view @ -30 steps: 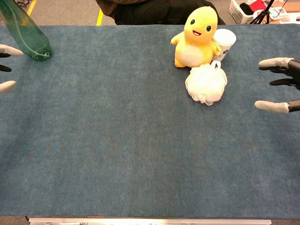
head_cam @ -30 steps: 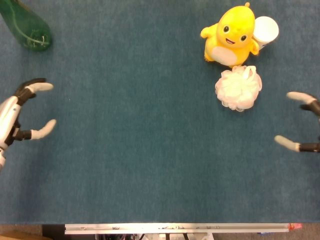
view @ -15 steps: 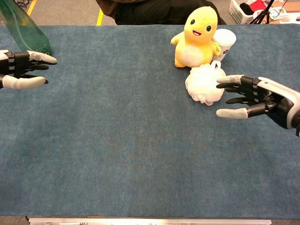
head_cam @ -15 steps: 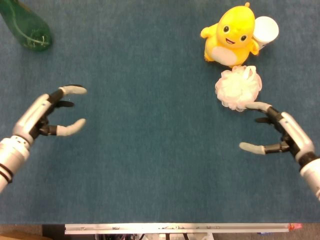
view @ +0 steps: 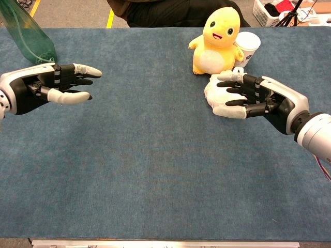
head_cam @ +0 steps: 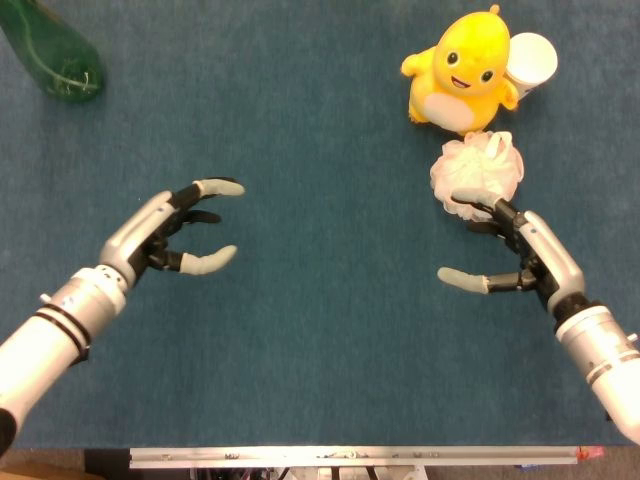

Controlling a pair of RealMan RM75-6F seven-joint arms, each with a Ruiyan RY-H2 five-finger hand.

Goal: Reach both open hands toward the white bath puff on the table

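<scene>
The white bath puff [head_cam: 480, 170] lies at the table's far right, just in front of a yellow plush toy [head_cam: 462, 72]. My right hand [head_cam: 505, 252] is open beside the puff's near edge, fingers spread. Its upper fingertips [head_cam: 466, 200] overlap the puff's rim and the thumb stays apart on the cloth side. In the chest view the right hand [view: 258, 95] covers most of the puff [view: 210, 93]. My left hand [head_cam: 185, 230] is open over the left half of the table, far from the puff, fingers pointing right; the chest view shows the same left hand [view: 51, 87].
A green glass bottle [head_cam: 55, 55] stands at the far left corner. A white cup [head_cam: 531, 62] sits right behind the plush toy. The blue cloth-covered table [head_cam: 320, 330] stretches between the hands, and its metal front edge [head_cam: 350, 457] runs along the bottom.
Both hands have come inward from the table's sides. The right hand has moved left and forward up to the puff; the left hand has moved right toward the table's middle.
</scene>
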